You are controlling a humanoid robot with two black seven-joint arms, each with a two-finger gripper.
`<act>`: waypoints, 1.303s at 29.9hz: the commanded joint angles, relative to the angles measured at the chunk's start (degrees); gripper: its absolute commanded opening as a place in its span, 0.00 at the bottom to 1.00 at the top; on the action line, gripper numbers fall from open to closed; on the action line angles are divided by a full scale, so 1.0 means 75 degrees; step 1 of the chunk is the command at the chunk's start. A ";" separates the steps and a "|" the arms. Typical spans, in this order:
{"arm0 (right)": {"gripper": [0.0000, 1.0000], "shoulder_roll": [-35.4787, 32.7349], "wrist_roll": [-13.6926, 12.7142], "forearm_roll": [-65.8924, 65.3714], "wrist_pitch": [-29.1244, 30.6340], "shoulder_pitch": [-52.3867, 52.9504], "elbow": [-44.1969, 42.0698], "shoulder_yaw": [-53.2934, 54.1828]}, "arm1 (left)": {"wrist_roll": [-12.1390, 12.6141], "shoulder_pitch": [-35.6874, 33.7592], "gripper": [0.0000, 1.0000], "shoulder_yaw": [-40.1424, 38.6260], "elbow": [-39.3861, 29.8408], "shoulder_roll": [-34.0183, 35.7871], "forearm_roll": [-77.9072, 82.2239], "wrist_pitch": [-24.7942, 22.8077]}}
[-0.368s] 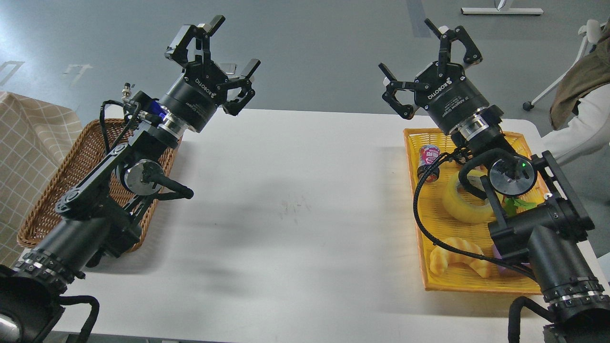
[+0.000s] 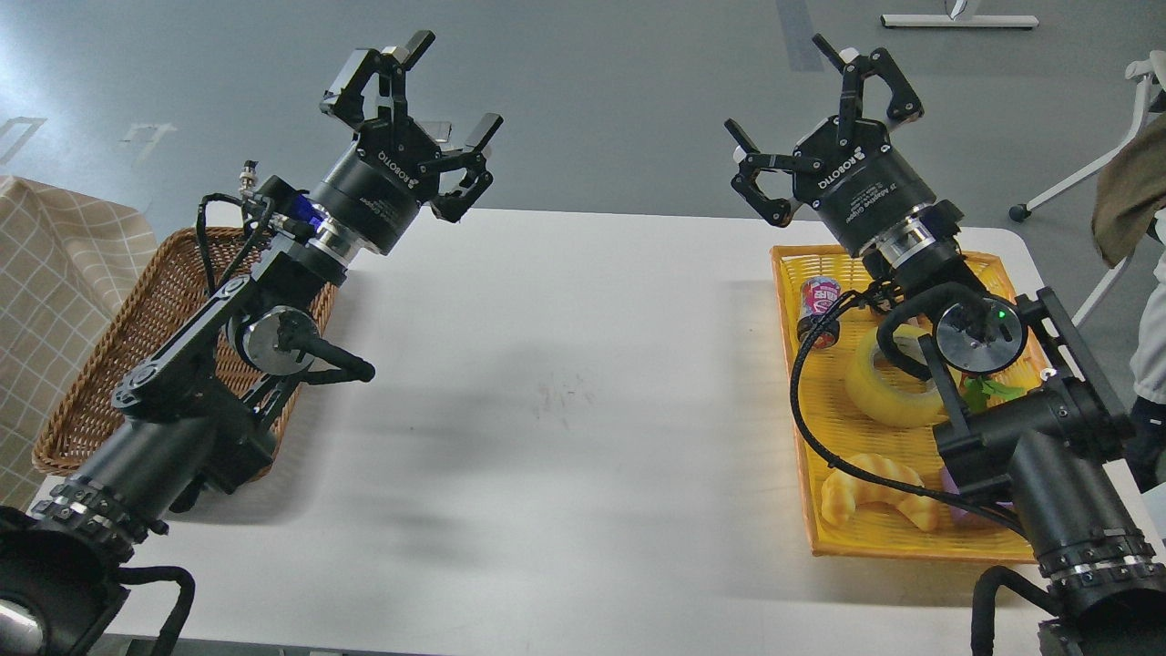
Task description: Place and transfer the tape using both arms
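Tape (image 2: pixel 891 381) is sitting in the yellow tray (image 2: pixel 802 401) on the right side of the white table (image 2: pixel 565 383), partly hidden behind the right arm's cable and joint. Same tray has a small can (image 2: pixel 819 310) toward the far end and a croissant-looking bread (image 2: pixel 876 490) at the near end. Right gripper (image 2: pixel 811 114) is up in the air past the tray's far edge, fingers spread wide, holding nothing. Left gripper (image 2: pixel 419 114) is raised too, over the far left of the table, fingers apart and empty. Brown wicker basket (image 2: pixel 137 346) sits on the left, under the left arm.
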 commanded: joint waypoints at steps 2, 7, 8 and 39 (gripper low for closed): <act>1.00 0.0000 0.0001 0.0000 0.0000 0.0003 -0.0011 0.0008 | 0.0022 -0.0012 0.98 0.0000 0.0002 0.0000 0.0000 0.0000; 1.00 0.0000 0.0001 0.0000 0.0000 0.0003 -0.0011 0.0008 | 0.0022 -0.0024 0.98 0.0000 0.0002 0.0011 0.0000 0.0000; 1.00 0.0000 0.0001 0.0000 0.0000 0.0003 -0.0011 0.0008 | 0.0022 -0.0035 0.98 0.0000 0.0002 0.0023 0.0000 0.0000; 1.00 0.0000 0.0001 0.0000 0.0000 -0.0021 -0.0023 -0.0004 | -0.0002 -0.0024 0.98 -0.0023 -0.0010 0.0000 0.0000 0.0000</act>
